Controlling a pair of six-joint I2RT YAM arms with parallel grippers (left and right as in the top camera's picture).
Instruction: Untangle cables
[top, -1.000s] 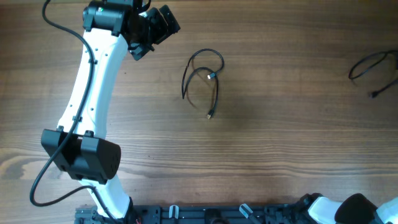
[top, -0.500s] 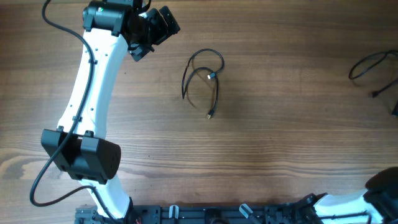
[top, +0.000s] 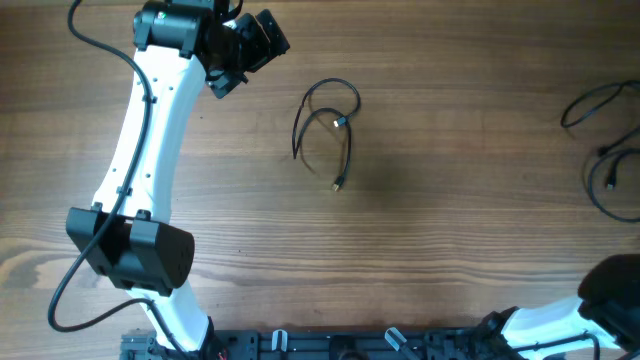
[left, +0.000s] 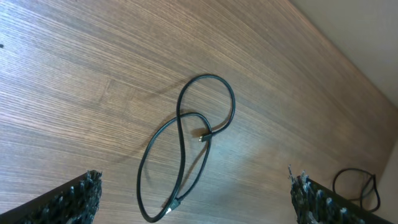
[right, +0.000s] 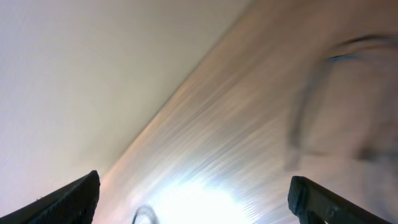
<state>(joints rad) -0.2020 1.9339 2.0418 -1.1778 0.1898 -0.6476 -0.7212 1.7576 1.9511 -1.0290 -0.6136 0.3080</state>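
One black cable (top: 325, 130) lies in a loose figure-eight near the table's middle, with a light-tipped plug at its front end. My left gripper (top: 255, 40) hovers to its back left, open and holding nothing. The left wrist view shows the same cable (left: 186, 149) ahead of the open left gripper (left: 196, 186). More black cable loops (top: 605, 180) lie at the right edge, one (top: 590, 100) further back. My right gripper (right: 193, 193) is open with nothing between its fingers. Its view is motion-blurred, with a dark cable smear (right: 305, 118) at upper right.
The left arm (top: 150, 150) stretches from the front left to the back of the wooden table (top: 450, 230). The right arm's dark link (top: 610, 290) shows at the bottom right corner. A further cable loop (left: 357, 186) shows far right in the left wrist view.
At the right edge a cable loop has come down nearer the front. The right arm's dark link has swung into the bottom right corner. The left arm and middle cable have not moved.
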